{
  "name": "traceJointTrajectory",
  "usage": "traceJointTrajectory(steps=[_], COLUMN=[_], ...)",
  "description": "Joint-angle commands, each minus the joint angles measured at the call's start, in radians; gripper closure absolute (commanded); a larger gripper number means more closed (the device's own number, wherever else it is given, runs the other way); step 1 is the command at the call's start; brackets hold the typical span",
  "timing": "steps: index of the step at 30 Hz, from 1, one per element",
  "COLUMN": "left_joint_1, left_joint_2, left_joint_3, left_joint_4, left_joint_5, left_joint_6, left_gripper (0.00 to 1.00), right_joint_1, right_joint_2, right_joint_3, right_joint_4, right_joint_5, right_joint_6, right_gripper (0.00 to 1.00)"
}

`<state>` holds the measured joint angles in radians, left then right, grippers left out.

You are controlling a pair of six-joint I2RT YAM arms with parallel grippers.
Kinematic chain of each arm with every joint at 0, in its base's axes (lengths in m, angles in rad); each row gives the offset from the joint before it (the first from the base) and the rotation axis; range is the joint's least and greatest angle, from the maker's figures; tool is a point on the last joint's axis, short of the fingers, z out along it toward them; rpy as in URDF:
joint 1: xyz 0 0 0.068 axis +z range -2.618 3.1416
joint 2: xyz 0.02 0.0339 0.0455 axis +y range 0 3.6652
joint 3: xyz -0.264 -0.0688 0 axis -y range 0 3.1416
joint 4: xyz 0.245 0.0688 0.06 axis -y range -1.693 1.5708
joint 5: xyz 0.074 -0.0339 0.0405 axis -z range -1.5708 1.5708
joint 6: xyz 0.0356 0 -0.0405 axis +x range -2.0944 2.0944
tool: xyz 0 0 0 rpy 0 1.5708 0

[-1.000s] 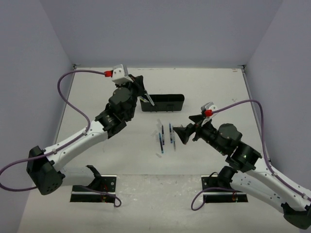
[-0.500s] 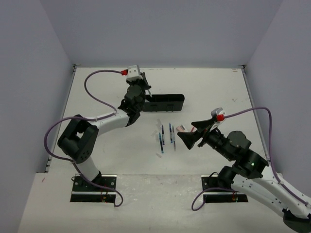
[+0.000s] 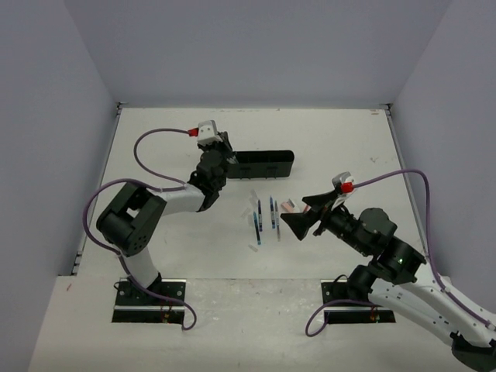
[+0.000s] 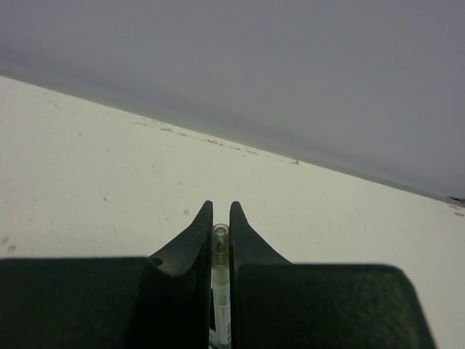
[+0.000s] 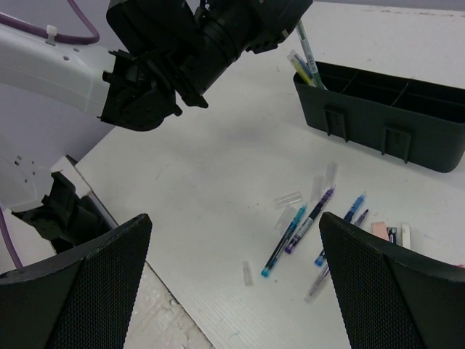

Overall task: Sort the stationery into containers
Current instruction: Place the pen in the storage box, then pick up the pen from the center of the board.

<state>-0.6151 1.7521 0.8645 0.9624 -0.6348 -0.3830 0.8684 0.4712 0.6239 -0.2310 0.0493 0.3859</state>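
The tray (image 5: 407,138) is black. The clear pen (image 4: 221,305) has a pale green tint. Loose pens (image 5: 285,240) are teal, blue and purple; the eraser (image 5: 379,230) pink. Table (image 3: 155,232) white, cables (image 3: 161,130) purple, right gripper (image 5: 234,218) black with mesh pads (image 5: 73,283).

Soft, even light from above washes the white counter (image 3: 209,260); the arms (image 3: 177,198) cast only faint shadows. The left tool (image 4: 221,212) sits dark, slightly blurred, along the frame's bottom.

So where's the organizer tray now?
In the top view the black organizer tray sits just beyond centre, its left end by the left gripper, loose pens nearer.
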Motion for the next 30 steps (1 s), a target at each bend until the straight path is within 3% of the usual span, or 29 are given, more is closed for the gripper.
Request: traceJointTrajectory(steps=[1,3,4,9,10,13,16,19,25,30], left_joint_1=[0.008,0.008,0.006,0.005,0.005,0.005,0.005,0.005,0.005,0.003], left_joint_2=[-0.067,-0.117,-0.157,-0.345,-0.407,-0.498,-0.627,-0.803,-1.089,-1.195], left_joint_3=[-0.046,-0.051,-0.047,0.014,0.062,0.166,0.185,0.084,-0.070,-0.066], left_joint_4=[0.057,0.032,0.008,-0.195,-0.336,-0.600,-0.904,-1.126,-1.452,-1.627], left_joint_5=[0.001,0.029,0.047,0.085,0.103,0.167,0.248,0.371,0.346,0.332], left_joint_6=[-0.082,-0.083,-0.085,-0.121,-0.133,-0.206,-0.255,-0.291,-0.257,-0.187], left_gripper=[0.53,0.24,0.15,0.04,0.02,0.00,0.00,0.00,0.00,0.00], right_joint_1=[0.000,0.000,0.001,0.000,0.000,0.000,-0.002,-0.003,-0.052,-0.124], right_joint_2=[0.019,0.035,0.053,0.194,0.223,0.359,0.522,0.680,0.874,0.940], right_joint_3=[-0.008,-0.004,-0.001,0.043,0.052,0.099,0.160,0.227,0.272,0.289], right_joint_4=[0.027,0.023,0.017,-0.049,-0.071,-0.116,-0.167,-0.259,-0.283,-0.281], right_joint_5=[-0.016,-0.002,0.007,0.137,0.141,0.138,0.170,0.228,0.243,0.192], right_joint_6=[0.014,0.020,0.032,0.122,0.148,0.198,0.237,0.288,0.301,0.252], right_gripper=[0.01,0.01,0.01,0.01,0.01,0.01,0.10,0.34,0.62,0.63])
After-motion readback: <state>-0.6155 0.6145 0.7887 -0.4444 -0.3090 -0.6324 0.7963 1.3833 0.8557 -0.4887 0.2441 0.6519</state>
